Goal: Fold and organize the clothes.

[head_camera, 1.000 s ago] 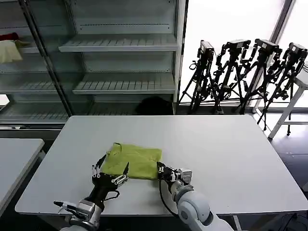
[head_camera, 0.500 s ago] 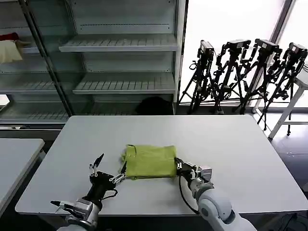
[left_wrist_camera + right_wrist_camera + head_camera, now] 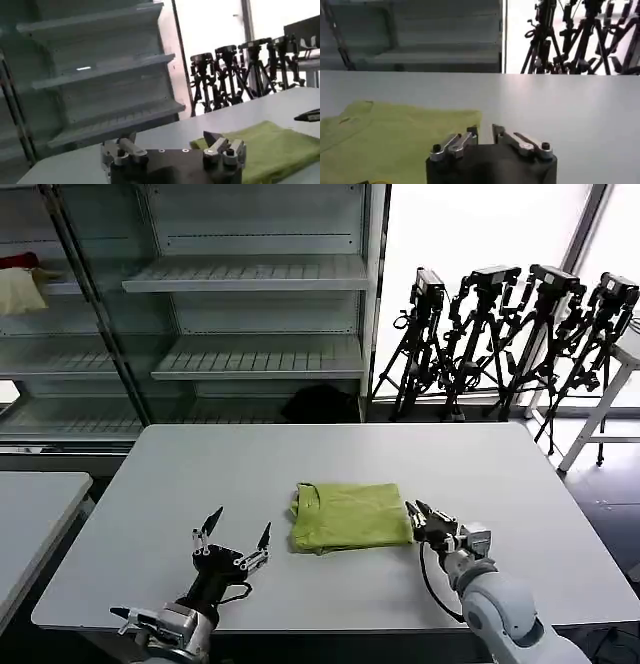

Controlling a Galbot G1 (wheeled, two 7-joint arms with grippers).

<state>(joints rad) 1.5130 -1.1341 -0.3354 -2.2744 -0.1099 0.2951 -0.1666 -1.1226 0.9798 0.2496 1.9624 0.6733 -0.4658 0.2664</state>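
Left gripper (image 3: 233, 541) hovers low over the near bench (image 3: 520, 474) edge, jaws spread wide and empty; the folded T-shirt (image 3: 350, 516), a second ago just ahead of its jaws, now lies well off to their right. Right gripper (image 3: 428, 519), jaws wide open, sits at the shirt's right edge. It seems to have dragged the bundle rightward toward bench centre, so folding looks done and placement is underway.

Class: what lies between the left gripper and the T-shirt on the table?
Nothing: in the head view, only bare white table separates the open left gripper from the folded T-shirt. The right gripper sits at the shirt's opposite edge.
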